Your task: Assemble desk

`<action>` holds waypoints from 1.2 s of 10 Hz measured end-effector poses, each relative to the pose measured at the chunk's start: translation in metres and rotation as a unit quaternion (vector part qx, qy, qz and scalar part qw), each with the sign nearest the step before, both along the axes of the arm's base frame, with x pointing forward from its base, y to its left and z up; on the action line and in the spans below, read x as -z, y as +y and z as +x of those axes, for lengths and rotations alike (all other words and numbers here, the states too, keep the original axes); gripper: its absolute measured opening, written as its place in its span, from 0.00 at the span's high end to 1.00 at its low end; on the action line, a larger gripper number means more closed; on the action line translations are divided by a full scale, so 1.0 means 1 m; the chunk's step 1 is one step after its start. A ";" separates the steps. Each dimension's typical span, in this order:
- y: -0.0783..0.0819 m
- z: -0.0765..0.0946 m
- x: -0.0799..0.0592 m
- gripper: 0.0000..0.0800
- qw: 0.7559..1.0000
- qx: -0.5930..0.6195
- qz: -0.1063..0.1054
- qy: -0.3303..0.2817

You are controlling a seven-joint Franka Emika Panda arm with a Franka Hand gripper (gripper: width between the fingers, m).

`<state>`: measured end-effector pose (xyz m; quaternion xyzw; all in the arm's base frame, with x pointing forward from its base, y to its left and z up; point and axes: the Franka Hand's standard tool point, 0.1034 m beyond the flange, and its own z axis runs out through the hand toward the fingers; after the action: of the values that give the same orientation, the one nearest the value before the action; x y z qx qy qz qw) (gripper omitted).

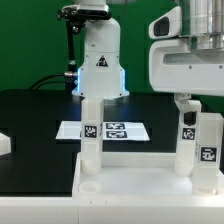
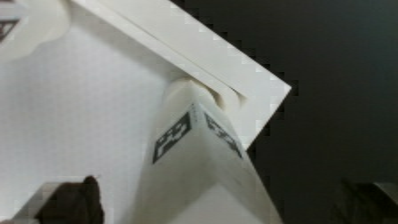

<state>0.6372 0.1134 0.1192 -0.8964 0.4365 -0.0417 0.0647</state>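
Nearest you, the rigid, light, slippery right leg; grip it mid-shaft. Tool (image 2: pixel 222 205) fingers apart, empty.

A robotics lab; green backdrop (image 1: pixel 30 45); black table (image 1: pixel 30 115); marker board (image 1: pixel 112 130).

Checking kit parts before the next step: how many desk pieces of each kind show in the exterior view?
Desk top: 1
Legs standing on the top: 3, one toward the exterior view's left, two toward its right
Total: 4
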 end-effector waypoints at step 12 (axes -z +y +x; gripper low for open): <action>-0.007 0.002 -0.001 0.64 0.963 0.269 0.022 0.024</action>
<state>0.6393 0.1066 0.1200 -0.7449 0.6639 -0.0268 0.0600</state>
